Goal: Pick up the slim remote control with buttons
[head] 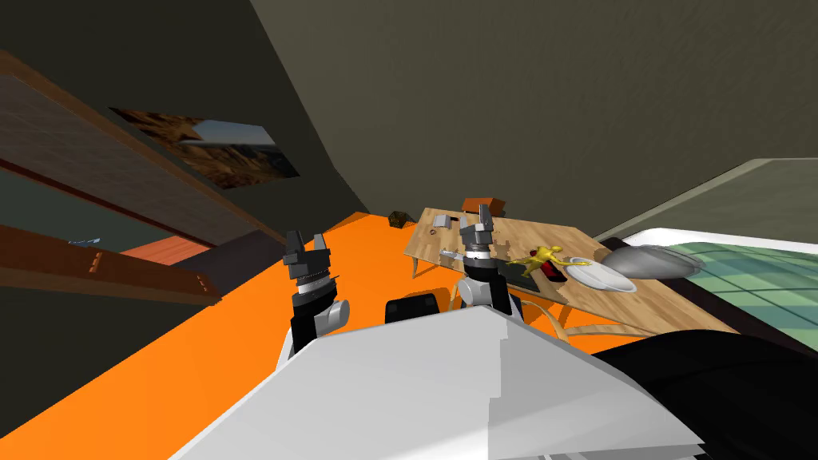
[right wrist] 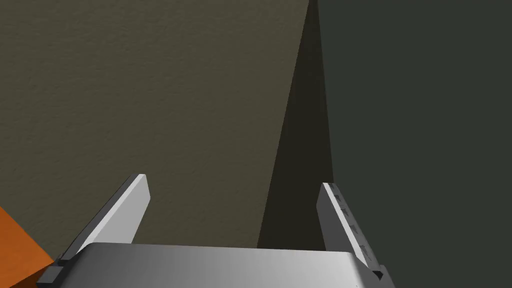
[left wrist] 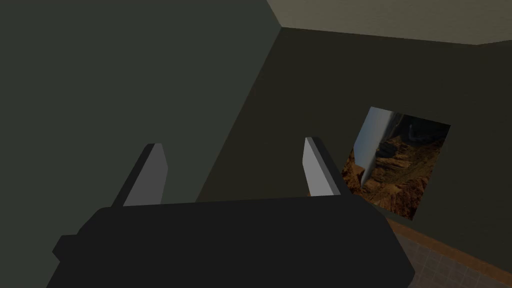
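Observation:
A light wooden table (head: pixel 639 307) stands ahead to my right with several small things on it. A dark, slim, flat slab (head: pixel 521 275) lies near its middle, partly behind my right forearm; it may be the remote, but no buttons can be made out. A small silver piece (head: pixel 447 253) lies at the table's near edge. My right gripper (head: pixel 476 211) (right wrist: pixel 233 181) is raised in front of the table, open and empty, pointing at a wall. My left gripper (head: pixel 307 239) (left wrist: pixel 232 143) is raised over the orange floor, open and empty.
On the table also lie a yellow figure (head: pixel 543 256), a red item (head: pixel 550 271), a white plate (head: pixel 601 276) and a grey box (head: pixel 439 220); a brown box (head: pixel 480 204) stands behind the table. A bed (head: pixel 743 271) with a grey pillow (head: pixel 651 259) flanks the table. A wood-framed opening is on the left.

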